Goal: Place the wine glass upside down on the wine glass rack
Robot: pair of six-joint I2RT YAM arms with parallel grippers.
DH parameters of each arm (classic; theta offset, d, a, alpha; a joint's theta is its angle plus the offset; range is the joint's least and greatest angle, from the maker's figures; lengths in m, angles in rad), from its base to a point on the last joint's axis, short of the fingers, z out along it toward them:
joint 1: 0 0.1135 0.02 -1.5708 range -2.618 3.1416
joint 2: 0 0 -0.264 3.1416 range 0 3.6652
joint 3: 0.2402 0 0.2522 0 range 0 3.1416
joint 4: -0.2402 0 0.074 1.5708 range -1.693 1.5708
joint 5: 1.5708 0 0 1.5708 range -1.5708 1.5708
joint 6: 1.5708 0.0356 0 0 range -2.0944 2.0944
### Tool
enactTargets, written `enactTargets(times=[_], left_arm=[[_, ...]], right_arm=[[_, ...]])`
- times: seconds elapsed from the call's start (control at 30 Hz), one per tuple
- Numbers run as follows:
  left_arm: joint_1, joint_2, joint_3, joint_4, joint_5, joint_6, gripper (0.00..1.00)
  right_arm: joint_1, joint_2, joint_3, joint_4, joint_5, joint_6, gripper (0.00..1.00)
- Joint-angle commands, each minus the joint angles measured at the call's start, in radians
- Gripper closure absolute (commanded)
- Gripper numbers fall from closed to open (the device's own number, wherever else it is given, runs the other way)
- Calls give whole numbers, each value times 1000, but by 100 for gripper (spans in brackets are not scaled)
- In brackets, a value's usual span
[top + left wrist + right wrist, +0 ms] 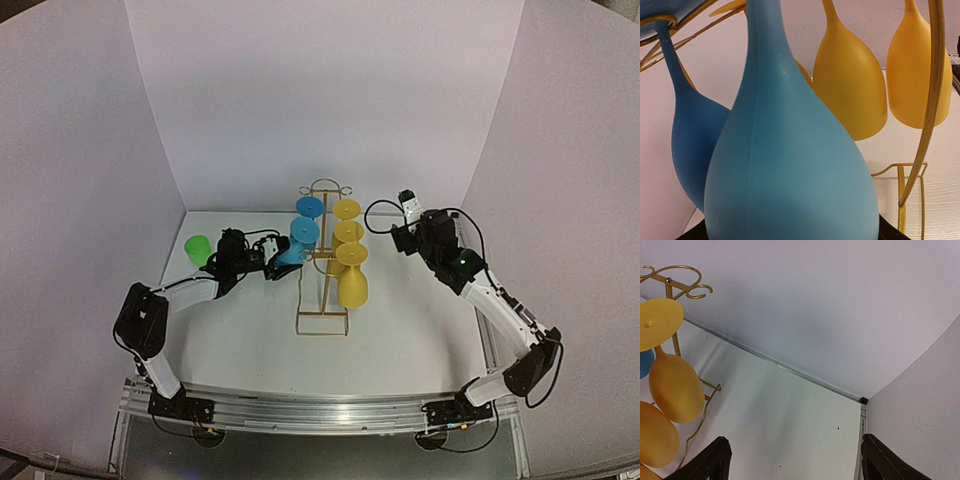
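Note:
The gold wire wine glass rack (322, 262) stands mid-table. One blue glass hangs upside down on its left side and three yellow glasses (351, 255) on its right. My left gripper (274, 264) is shut on the bowl of a light blue wine glass (291, 254), held upside down against the rack's left side. In the left wrist view that glass (790, 165) fills the frame and hides the fingers, with its stem pointing up. A hung blue glass (690, 145) is beside it. My right gripper (407, 226) is open and empty, right of the rack.
A green glass (198, 248) stands on the table, left of my left arm. White walls close in the back and sides. In the right wrist view, the rack's curled top (677, 282) and yellow glasses (675, 385) are at the left, and the table's back corner (863, 400) at the right.

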Motion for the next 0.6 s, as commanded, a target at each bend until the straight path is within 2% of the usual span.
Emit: enactTargets(times=[0.0,0.1,0.17,0.43,0.5,0.57], left_arm=[[-2,27,13,29,41,32,50],[-2,37,10,25,53,23,47],[-2,44,10,25,65,1,42],[-3,55,12,14,101,-68,6],[-3,53,9,15,94,-69,1],[-3,45,4,13,84,-68,0]], right_arm=[[-4,-51,-16,17,-8,1,15],[-5,-58,-26,18,-7,2,15],[-5,-60,-28,17,-8,3,15],[-4,-55,-22,18,-18,-6,15],[-4,-55,-20,17,-22,-7,15],[-4,-56,-20,18,-22,-8,15]])
